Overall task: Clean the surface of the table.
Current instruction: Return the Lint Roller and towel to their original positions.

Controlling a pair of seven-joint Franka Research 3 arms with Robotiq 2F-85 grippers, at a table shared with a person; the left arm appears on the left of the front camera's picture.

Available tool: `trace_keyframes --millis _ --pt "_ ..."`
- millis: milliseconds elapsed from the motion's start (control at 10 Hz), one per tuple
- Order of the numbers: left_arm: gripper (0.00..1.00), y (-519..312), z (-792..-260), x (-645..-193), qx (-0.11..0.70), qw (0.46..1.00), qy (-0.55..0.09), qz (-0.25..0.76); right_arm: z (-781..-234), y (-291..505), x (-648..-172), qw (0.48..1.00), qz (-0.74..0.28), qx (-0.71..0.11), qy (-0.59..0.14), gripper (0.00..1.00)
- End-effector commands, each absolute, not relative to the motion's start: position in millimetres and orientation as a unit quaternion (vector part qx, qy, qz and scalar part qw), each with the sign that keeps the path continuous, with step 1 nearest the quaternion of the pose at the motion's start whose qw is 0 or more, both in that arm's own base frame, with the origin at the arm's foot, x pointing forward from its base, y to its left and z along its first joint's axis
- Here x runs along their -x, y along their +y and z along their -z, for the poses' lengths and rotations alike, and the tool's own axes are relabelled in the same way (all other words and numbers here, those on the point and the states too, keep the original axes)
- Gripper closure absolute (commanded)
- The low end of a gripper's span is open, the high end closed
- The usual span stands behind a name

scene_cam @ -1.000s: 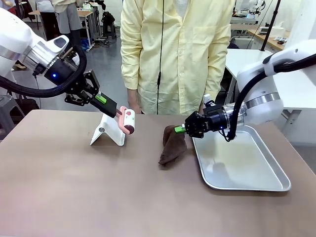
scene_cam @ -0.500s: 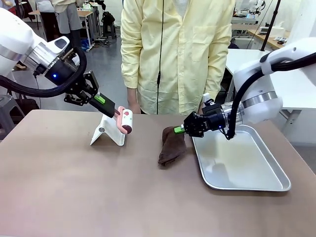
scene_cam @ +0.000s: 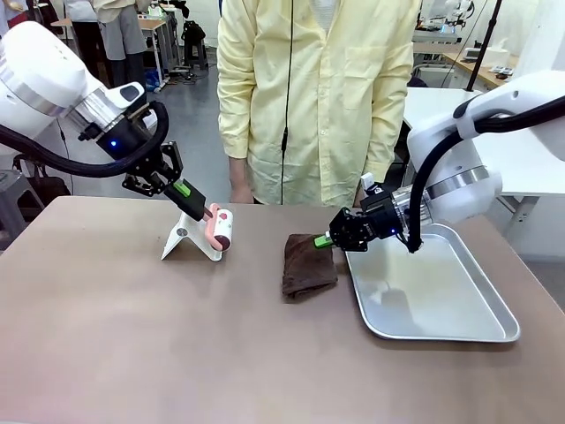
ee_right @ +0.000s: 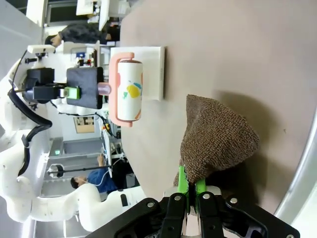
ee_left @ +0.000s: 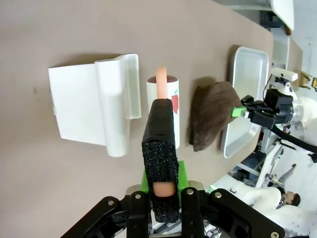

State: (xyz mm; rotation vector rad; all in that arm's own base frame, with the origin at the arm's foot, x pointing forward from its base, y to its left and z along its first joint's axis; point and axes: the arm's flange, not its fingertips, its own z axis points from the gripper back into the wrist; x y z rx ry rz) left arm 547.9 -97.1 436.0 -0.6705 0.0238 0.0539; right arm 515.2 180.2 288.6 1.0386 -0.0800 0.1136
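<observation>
Keep right tool [scene_cam: 325, 239] clamped on cloth [scene_cam: 309, 265], press flat on surface [scene_cam: 177, 336], wipe slowly; left tool [scene_cam: 199, 207] clamped on roller [scene_cam: 220, 229].

Item count: one table [scene_cam: 132, 353], one tray [scene_cam: 459, 329], one brown cloth [scene_cam: 309, 265], one lint roller [scene_cam: 221, 230], one white stand [scene_cam: 190, 237], two grippers, one person [scene_cam: 318, 97].

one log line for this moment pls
left gripper: shut on lint roller handle, above white stand | right gripper: shut on brown cloth corner, cloth on table | metal tray: bare
</observation>
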Motion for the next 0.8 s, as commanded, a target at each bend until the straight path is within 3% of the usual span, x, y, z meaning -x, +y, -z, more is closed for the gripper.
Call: trace_keyframes --millis 0,700 --pt "0.78 -102.1 -446.3 -558.0 0.308 0.950 0.000 -0.049 -293.8 180.2 -524.6 0.858 -0.050 -0.511 -0.028 0.94" --pt "0.78 -117.8 -421.1 -581.3 0.243 0.969 0.013 -0.046 -279.6 180.4 -535.1 0.837 -0.053 -0.544 0.013 0.94"
